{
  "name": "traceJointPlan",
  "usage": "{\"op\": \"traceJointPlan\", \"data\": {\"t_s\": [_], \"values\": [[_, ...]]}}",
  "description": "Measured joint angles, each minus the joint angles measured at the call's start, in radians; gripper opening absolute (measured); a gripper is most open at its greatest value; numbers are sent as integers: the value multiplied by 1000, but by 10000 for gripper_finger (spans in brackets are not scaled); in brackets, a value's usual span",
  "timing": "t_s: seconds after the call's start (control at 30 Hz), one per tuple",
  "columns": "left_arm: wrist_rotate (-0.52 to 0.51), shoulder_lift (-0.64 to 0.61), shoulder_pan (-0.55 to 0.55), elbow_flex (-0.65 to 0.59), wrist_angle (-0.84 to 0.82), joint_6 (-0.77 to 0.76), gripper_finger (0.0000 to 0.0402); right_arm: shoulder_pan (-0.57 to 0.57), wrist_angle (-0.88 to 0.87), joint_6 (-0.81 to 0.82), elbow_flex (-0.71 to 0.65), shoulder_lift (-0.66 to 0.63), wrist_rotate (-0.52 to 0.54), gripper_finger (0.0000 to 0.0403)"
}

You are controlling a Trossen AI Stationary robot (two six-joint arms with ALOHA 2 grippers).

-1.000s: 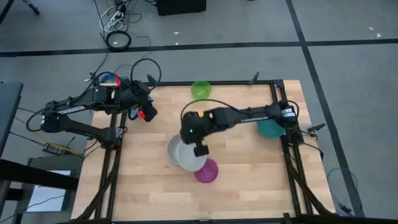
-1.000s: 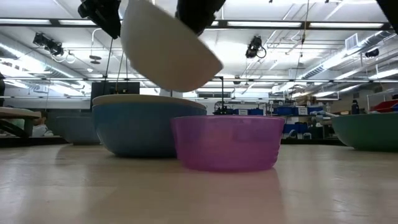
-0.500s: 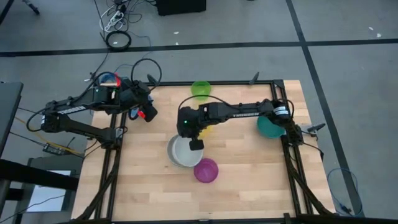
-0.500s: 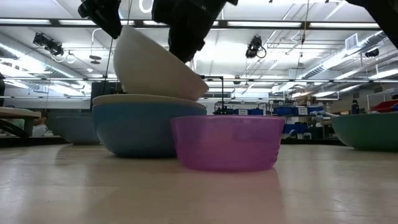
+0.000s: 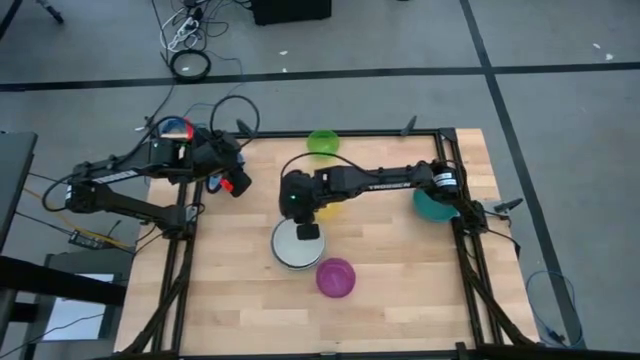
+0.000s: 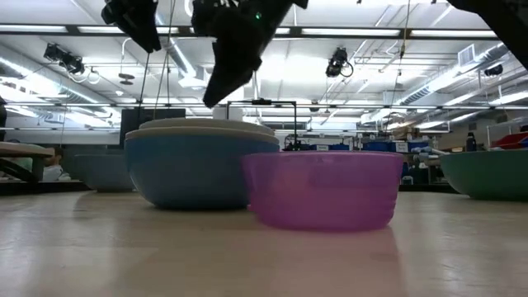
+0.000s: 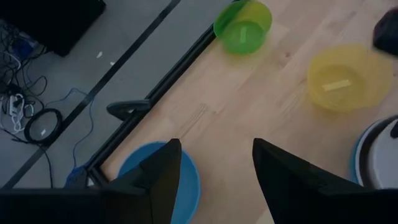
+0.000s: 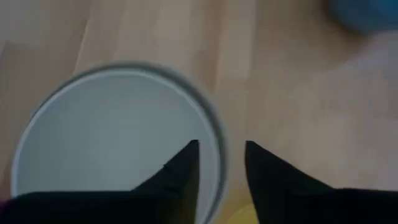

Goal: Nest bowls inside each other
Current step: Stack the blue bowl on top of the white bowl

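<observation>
A whitish bowl (image 5: 295, 245) sits level, nested in a stack inside a blue bowl (image 6: 190, 169) at the table's middle. My right gripper (image 8: 221, 146) hovers open over the stack's far rim (image 8: 214, 134), one finger above the bowl's hollow and one outside it. A magenta bowl (image 5: 335, 277) stands on the table just near of the stack. My left gripper (image 5: 235, 183) waits open at the far left, above another blue bowl (image 7: 189, 186). The green bowl (image 5: 323, 141), yellow bowl (image 7: 342, 78) and teal bowl (image 5: 435, 205) each stand alone.
The right arm (image 5: 380, 180) stretches across the table above the yellow bowl. A black frame (image 5: 440, 135) borders the table's far and side edges. Bare wood lies along the near edge (image 5: 400, 320) and at the near left.
My right gripper carried the tilted whitish bowl down and slightly toward the table's far left, onto the stack, then opened and let go. The bowl has dropped from tilted above the stack to level inside it. The magenta bowl has slid a little along the table.
</observation>
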Motion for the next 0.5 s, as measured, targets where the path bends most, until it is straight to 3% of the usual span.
{"op": "traceJointPlan", "data": {"t_s": [0.23, 0.5], "values": [[0, 1, 14, -97, -93, -75, 209, 19, -82, -54, 163, -33, 135, 187], [69, 1, 75, -362, -53, -142, 209, 37, -186, -94, 267, -164, 199, 188]]}}
